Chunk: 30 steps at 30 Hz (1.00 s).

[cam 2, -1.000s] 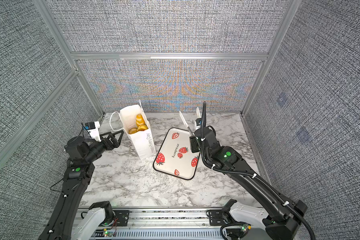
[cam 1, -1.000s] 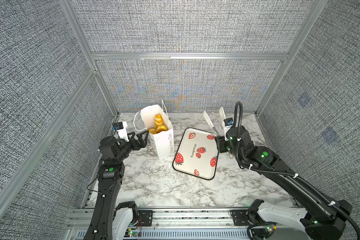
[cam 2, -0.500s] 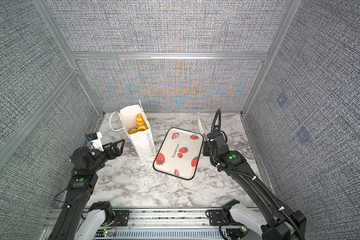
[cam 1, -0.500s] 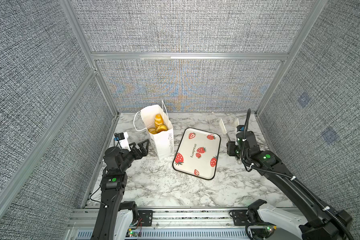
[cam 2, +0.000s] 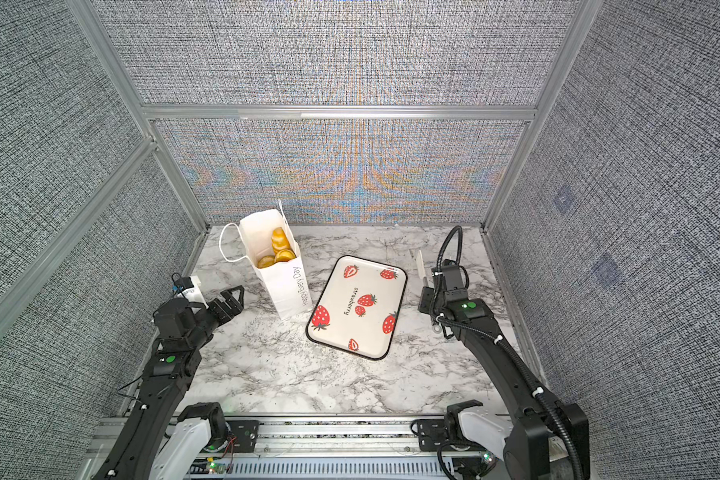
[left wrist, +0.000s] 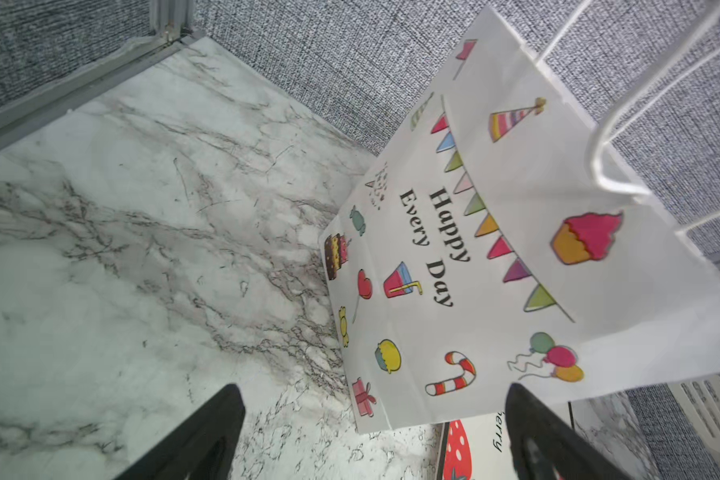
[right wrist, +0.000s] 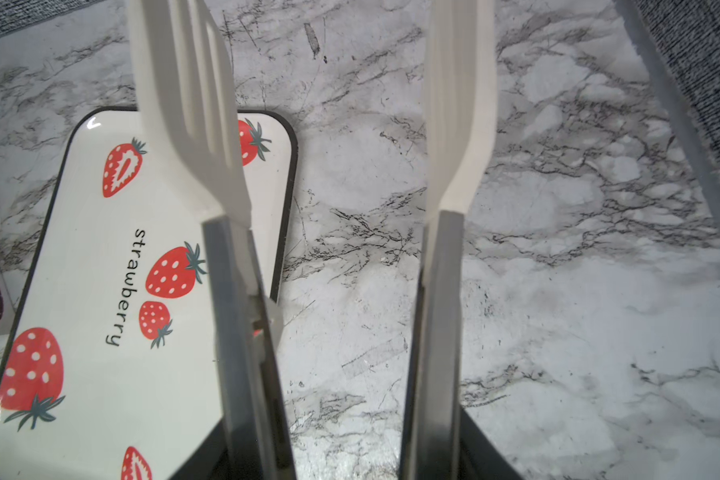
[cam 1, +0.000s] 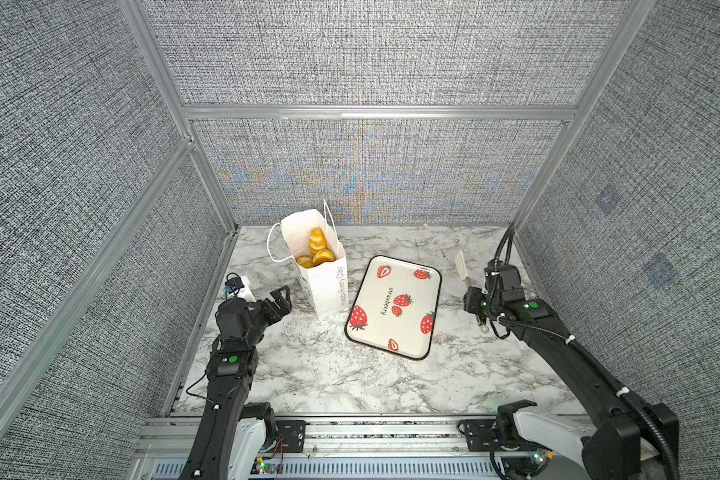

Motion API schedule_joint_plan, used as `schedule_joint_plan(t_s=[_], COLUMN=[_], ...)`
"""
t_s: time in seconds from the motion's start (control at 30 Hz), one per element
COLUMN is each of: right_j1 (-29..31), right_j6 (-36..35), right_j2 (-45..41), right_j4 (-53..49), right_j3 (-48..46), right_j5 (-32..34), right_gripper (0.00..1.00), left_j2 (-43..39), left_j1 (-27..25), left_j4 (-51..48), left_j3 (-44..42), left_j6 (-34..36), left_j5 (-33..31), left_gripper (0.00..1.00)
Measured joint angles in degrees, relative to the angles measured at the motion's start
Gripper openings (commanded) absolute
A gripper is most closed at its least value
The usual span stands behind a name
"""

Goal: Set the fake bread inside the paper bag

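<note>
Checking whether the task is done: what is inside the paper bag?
Golden fake bread piled in the paper bag: a longer piece above rounder ones. Whatever lies deeper is covered.

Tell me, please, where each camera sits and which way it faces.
Top views: high over the near edge, looking down toward the back wall at bag, bread inside it and tray; left arm and right arm show.
Left wrist: on the left arm, facing the bag's printed side; the open left fingers show.
Right wrist: on the right arm, facing tray and marble; the right fingers show, gripping tongs.
Shared: both wrist views catch the tray.
</note>
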Motion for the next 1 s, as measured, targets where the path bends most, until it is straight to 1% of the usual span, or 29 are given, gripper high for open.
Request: schedule_joint_plan(t_s=[0.1,0.27,0.43,0.67,0.83,1.0], right_j1=[-2.5,-4.4,-6.1,-6.6,-6.6,-6.9], right_j6=[1.1,2.3,3.0,3.0,2.6,1.9], right_j2=[2.7,8.0,14.8,25.4,30.3,34.5], right_j4=[2.1,5.4,7.6,9.4,9.4,8.6], right_j3=[-1.0,-1.3,1.0,8.1,12.1,15.1], right_j5=[-2.4,-5.2,-6.7,-7.9,-7.6,-5.9], right_gripper=[0.55,0.56,0.55,0.55,0.55,0.55], left_j2=[0.1,0.2,0.7,2.6,3.0,2.1], left_j1=[0.0,-0.1,-0.2,-0.7,-1.1,-1.5], left_j4=[0.0,0.9,1.4,3.2,4.0,4.3], left_j3=[-1.1,-2.7,-4.3,-6.0,-7.3,-7.9], left_j6=[-1.4,-2.6,-2.9,-2.7,-2.8,-3.0], left_j5=[-2.9,-6.9,-9.5,-9.7,-9.4,-8.2], left_gripper=[0.99,0.99,0.99,0.99,0.99,0.99])
